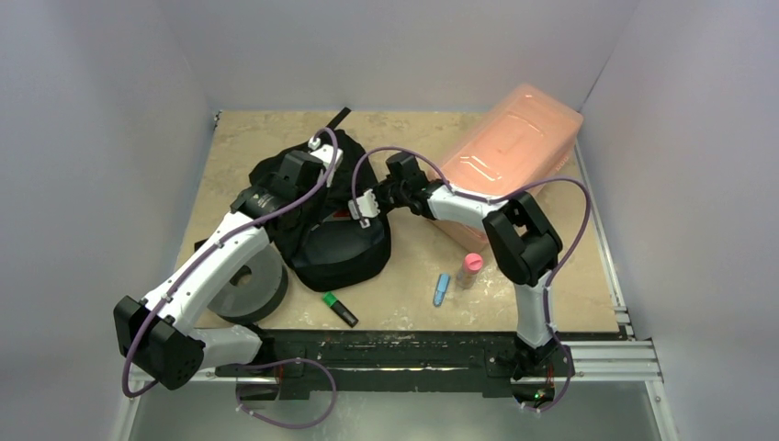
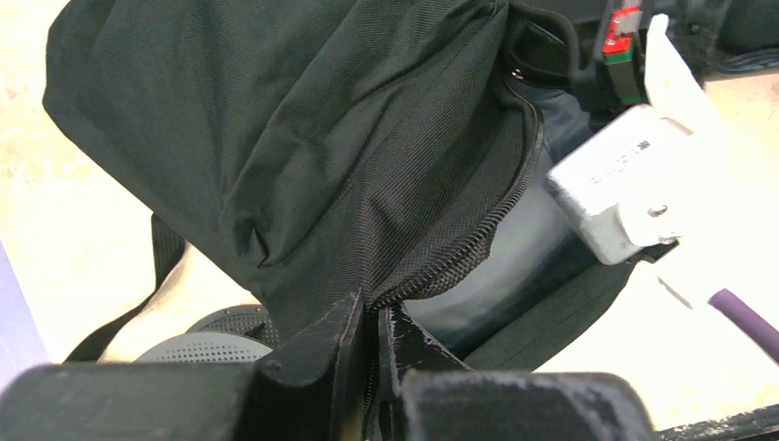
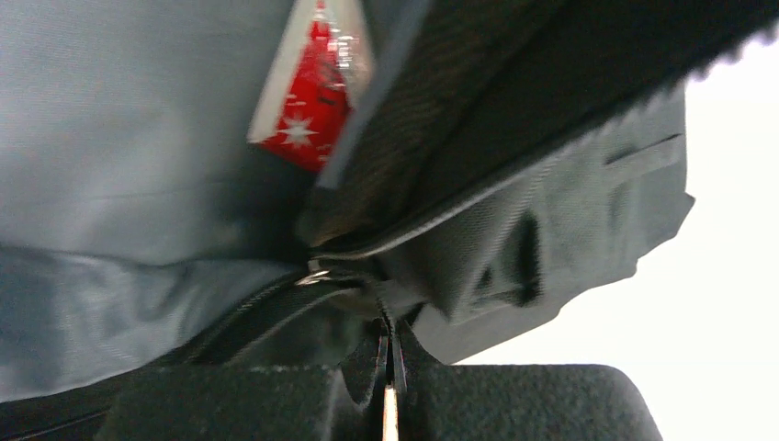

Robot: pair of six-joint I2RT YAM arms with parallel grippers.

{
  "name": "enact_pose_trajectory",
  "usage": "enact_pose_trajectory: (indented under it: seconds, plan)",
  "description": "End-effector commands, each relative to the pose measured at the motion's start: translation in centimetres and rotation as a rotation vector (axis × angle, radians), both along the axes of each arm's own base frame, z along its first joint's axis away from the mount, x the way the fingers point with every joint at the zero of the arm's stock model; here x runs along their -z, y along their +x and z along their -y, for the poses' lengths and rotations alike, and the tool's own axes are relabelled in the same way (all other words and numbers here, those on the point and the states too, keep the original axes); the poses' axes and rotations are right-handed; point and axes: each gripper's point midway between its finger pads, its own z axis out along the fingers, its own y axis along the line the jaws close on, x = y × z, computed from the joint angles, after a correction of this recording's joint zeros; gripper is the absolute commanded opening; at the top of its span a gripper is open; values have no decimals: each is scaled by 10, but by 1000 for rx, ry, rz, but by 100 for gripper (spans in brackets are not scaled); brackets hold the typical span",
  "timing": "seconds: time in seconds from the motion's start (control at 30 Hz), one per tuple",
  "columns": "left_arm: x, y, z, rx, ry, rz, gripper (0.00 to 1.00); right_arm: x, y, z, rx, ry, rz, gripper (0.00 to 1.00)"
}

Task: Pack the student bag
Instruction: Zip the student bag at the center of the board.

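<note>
Left tool pinches unzipped student bag [image 1: 338,253] rim, right tool its zipper pull.

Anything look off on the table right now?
Nothing spilled or damaged. The pink box sits diagonally at the far right; the student bag lies slumped, zip part open, grey lining showing.

Holds the left arm stretched forward and inward from its base, elbow low, with the jaws of the left gripper [image 2: 377,317] pressed together on a fold of the student bag [image 1: 340,248] at the tips. Bends the right arm at a raised elbow, forearm turned leftward, with the jaws of the right gripper [image 3: 390,354] likewise closed on the bag's zipper pull between the tips.
</note>
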Motion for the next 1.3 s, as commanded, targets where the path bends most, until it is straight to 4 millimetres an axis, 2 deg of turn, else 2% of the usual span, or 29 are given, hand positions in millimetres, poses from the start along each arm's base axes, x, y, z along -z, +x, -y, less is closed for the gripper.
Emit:
enact_pose_trajectory:
  seconds: [0.0,0.13,0.3,0.43,0.5,0.57,0.67,0.73,0.77,0.9,0.97,1.1,1.17,1.27]
  plan:
    - [-15,2,-6,-60,-62,36,15,-8,-27,14,50,15,-105,0]
    - [-24,2,-4,-54,-136,73,43,-6,-39,23,153,88,-175,0]
    - [-40,-2,1,-17,-214,149,61,-18,-48,28,273,187,-208,0]
    - [-58,-4,9,11,-320,227,68,-22,-57,30,363,216,-263,0]
    - [-64,-4,19,29,-397,246,72,-24,-64,27,374,252,-292,0]
    - [-69,-5,35,62,-483,211,70,-28,-69,27,400,312,-321,0]
    - [-81,-12,60,139,-596,161,64,-23,-77,33,429,354,-351,0]
    - [-85,-12,65,144,-647,167,64,-23,-80,34,451,386,-375,0]
    - [-84,-7,62,98,-657,186,65,-22,-80,34,460,395,-386,0]
    - [-54,25,29,-232,-564,142,65,-22,-85,33,469,436,-422,0]
    - [-38,40,24,-333,-504,67,64,-26,-80,35,514,475,-430,0]
    - [-14,74,55,-293,-454,-85,58,-28,-79,37,552,495,-448,0]
    - [-9,97,73,-249,-442,-135,58,-29,-81,38,577,507,-464,0]
    - [22,118,91,-244,-420,-234,57,-33,-84,43,610,529,-471,0]
